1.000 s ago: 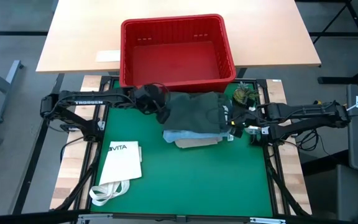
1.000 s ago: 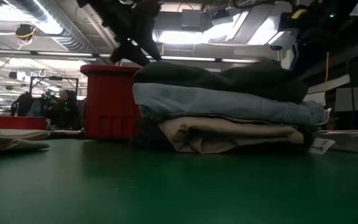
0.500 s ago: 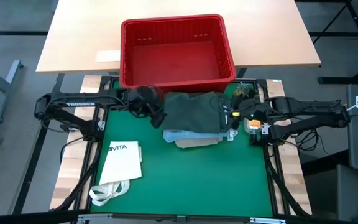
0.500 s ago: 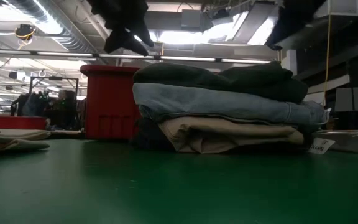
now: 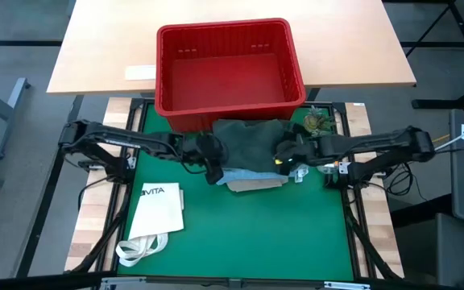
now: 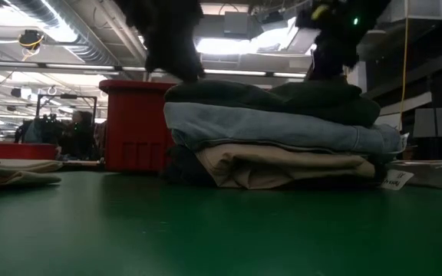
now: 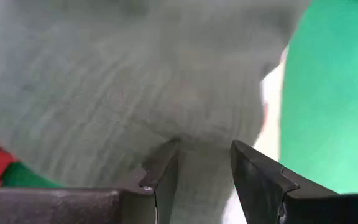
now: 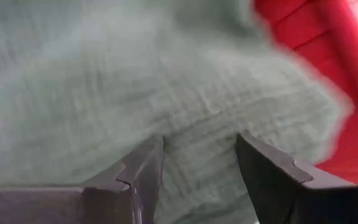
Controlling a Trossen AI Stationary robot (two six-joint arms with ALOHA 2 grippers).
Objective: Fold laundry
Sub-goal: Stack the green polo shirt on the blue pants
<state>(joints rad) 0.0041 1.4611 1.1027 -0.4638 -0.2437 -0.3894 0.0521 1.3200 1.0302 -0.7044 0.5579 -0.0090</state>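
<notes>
Both hands, left (image 5: 213,163) & right (image 5: 284,155), fingers apart on stacked laundry (image 5: 252,153); red basket (image 5: 229,66) just behind.

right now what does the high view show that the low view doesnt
Only the high view shows the whole white tote bag lying flat, the red basket's inside, and which arm is which: left hand and right hand at opposite ends of the dark green-grey piece. Only the low view shows the stack's layers from the side: light blue piece over beige piece. Both show the stack, basket and green mat.
</notes>
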